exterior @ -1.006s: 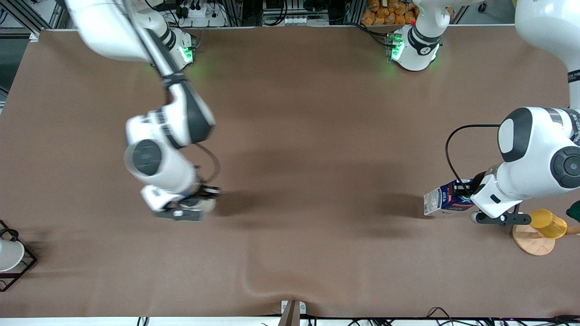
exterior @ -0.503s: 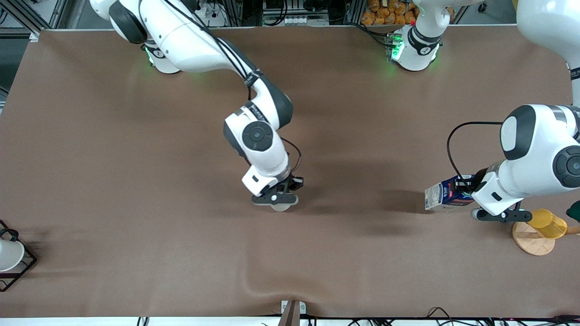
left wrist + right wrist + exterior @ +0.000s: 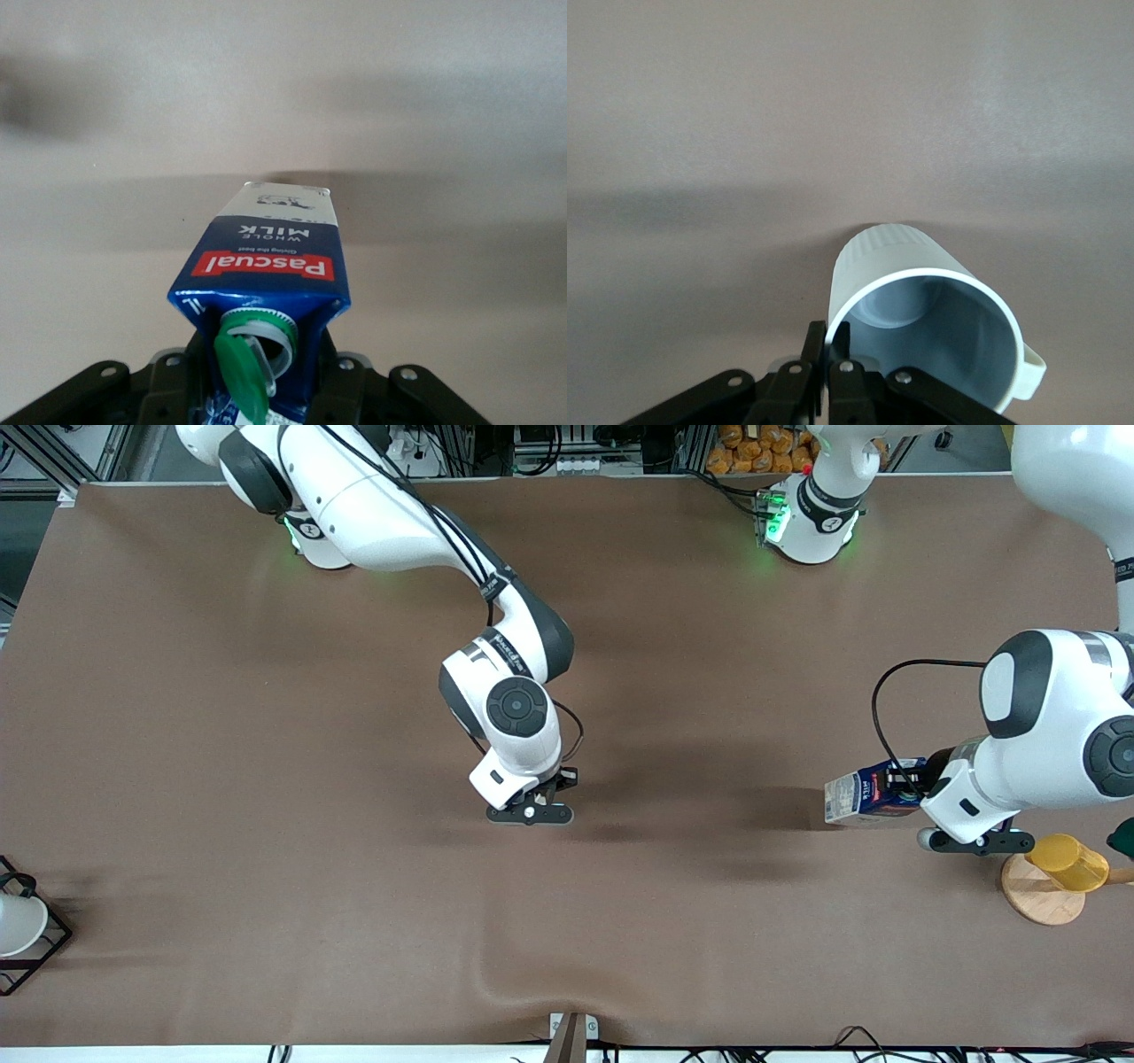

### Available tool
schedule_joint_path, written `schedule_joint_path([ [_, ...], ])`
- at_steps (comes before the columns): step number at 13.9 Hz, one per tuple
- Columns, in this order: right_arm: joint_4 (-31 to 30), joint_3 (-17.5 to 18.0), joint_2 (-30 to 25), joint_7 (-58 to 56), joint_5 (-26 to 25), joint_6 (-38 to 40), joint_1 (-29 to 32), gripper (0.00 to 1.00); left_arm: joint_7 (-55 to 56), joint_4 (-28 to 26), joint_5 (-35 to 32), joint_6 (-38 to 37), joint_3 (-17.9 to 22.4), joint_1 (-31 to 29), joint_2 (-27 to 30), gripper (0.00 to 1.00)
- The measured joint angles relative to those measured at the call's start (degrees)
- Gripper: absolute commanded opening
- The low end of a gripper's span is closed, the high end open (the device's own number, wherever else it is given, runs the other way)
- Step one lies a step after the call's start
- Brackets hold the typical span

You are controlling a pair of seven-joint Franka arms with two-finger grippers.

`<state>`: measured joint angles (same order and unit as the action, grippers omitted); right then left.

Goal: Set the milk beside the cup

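The milk [image 3: 866,797], a dark blue carton, is held tilted on its side in my left gripper [image 3: 912,790], well above the table toward the left arm's end. In the left wrist view the milk [image 3: 270,266] shows its red label and an open green cap [image 3: 244,367], with the fingers [image 3: 173,390] closed on its sides. My right gripper [image 3: 530,813] is at the table's middle and hides the cup in the front view. In the right wrist view the gripper [image 3: 833,341] pinches the rim of the beige cup [image 3: 899,252]. I cannot tell whether the cup touches the cloth.
A yellow cup [image 3: 1067,861] hangs on a wooden mug stand with a round base beside the left gripper, nearer to the front camera. A white cup in a black wire frame [image 3: 18,926] stands at the right arm's end. The brown cloth [image 3: 496,974] has a fold near the front edge.
My right arm has swung from the right arm's end to the table's middle with the cup, then settled lower over it. My left gripper has shifted the milk slightly toward the middle.
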<state>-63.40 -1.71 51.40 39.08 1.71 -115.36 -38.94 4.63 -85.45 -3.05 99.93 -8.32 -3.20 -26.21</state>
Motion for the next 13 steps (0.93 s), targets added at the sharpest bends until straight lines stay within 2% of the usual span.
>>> schedule_joint_path([
  [1, 0.0, 0.0, 0.3, 0.0, 0.0, -0.4, 0.0, 0.0, 0.1, 0.0, 0.0, -0.3, 0.0, 0.0, 0.0, 0.44],
  [2, 0.0, 0.0, 0.5, 0.0, 0.0, -0.6, 0.0, 0.32, 0.1, 0.0, 0.0, -0.5, 0.0, 0.0, 0.0, 0.44],
  [3, 0.0, 0.0, 0.6, 0.0, -0.1, -0.7, 0.0, 0.83, 0.1, -0.1, 0.0, -0.7, 0.0, 0.0, 0.0, 0.44],
  [4, 0.0, 0.0, 0.6, 0.0, -0.2, -0.7, 0.0, 0.98, 0.2, -0.1, 0.0, -0.7, 0.0, -0.1, 0.0, 0.44],
  [6, 0.5, -0.1, 0.5, 0.0, -0.5, -0.1, 0.1, 1.0, 1.5, -0.1, 0.1, -0.7, 0.0, 0.0, 0.0, 0.44],
  [9, 2.7, -0.3, -0.6, -0.7, -0.6, 6.5, 0.9, 1.0, 4.3, 0.3, 0.2, -0.7, -1.8, 0.4, 0.0, 0.43],
  [13, 3.0, -0.9, -9.1, -1.3, -0.6, 11.1, 4.1, 1.0, 12.6, 1.2, 0.3, -0.7, -10.3, 1.1, 0.4, 0.43],
])
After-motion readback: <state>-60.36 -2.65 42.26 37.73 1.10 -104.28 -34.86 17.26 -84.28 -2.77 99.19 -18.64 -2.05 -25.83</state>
